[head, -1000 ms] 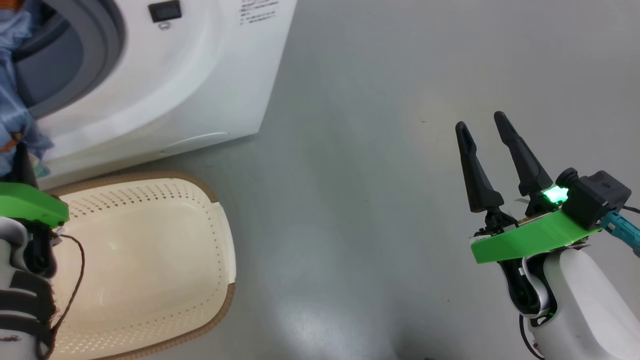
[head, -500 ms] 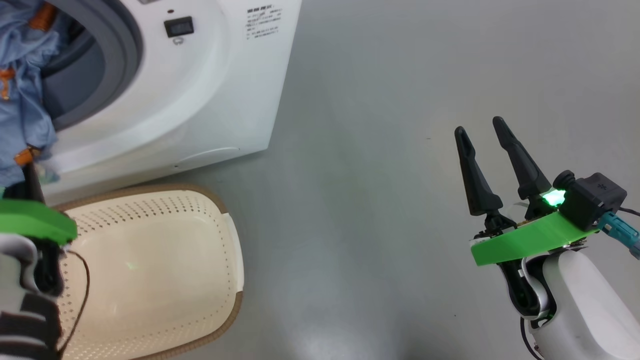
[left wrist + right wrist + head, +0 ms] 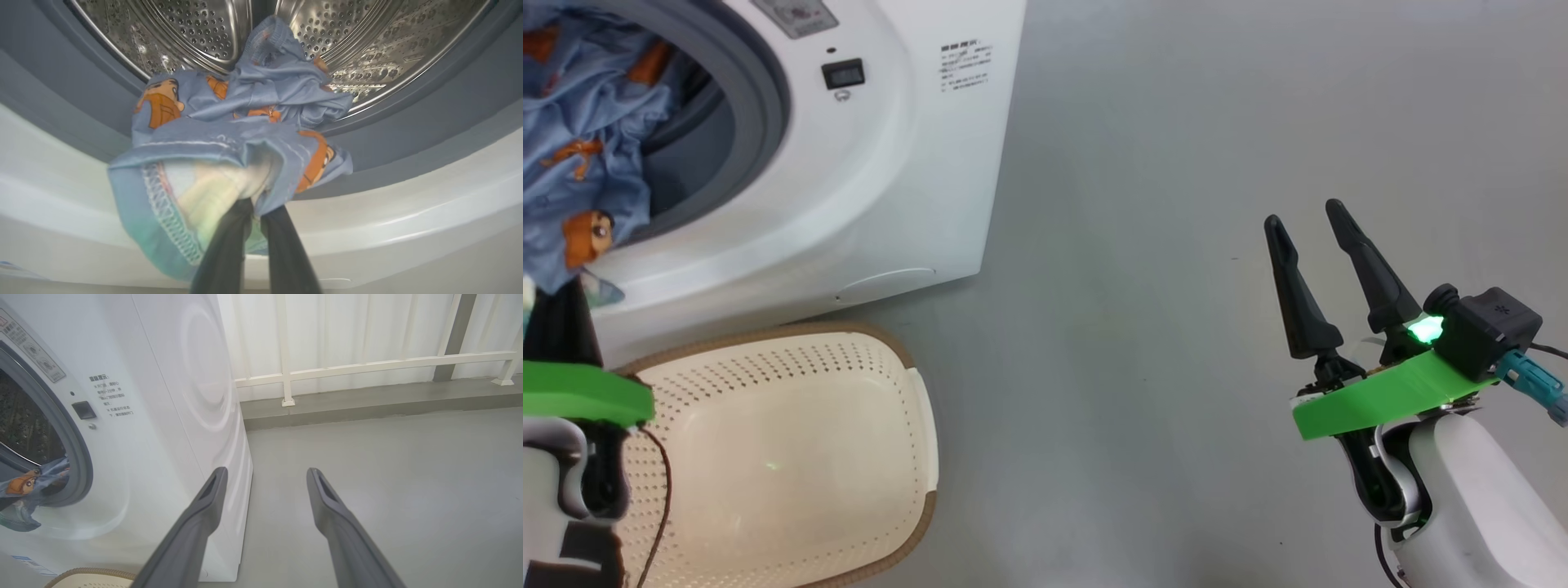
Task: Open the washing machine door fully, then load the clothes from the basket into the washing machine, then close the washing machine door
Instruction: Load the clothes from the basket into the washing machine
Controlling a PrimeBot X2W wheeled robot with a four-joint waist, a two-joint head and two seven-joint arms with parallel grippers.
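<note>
Clamps the left gripper [image 3: 256, 210] on the clothes [image 3: 245, 134], both dark fingers drawn close together, a cream-white hemmed edge bunched over their tips. Holds that light-blue, bear-printed bundle at the open mouth of the washing machine [image 3: 890, 163], hanging before the lower lip of the grey rubber gasket [image 3: 61, 102], upper folds rising in front of the perforated steel drum [image 3: 196, 32]; contact with the gasket not clear. Stands the cream-white basket [image 3: 907, 523] on the grey floor [image 3: 1176, 163], on the near side of the machine's front and beside the left arm, brown woven-look rim broken by a cream-white section on the right side. Carries the right gripper [image 3: 1303, 215] well off to the right above the floor, fingers spread apart with only air between them. Looks along those fingers past the machine's right front corner to a pale railing [image 3: 367, 365] at the far wall. Bears a small dark rectangular fitting [image 3: 843, 73] and a printed notice [image 3: 968, 61] on the white front panel right of the opening, plus a blue label sticker [image 3: 26, 562] low on the front.
</note>
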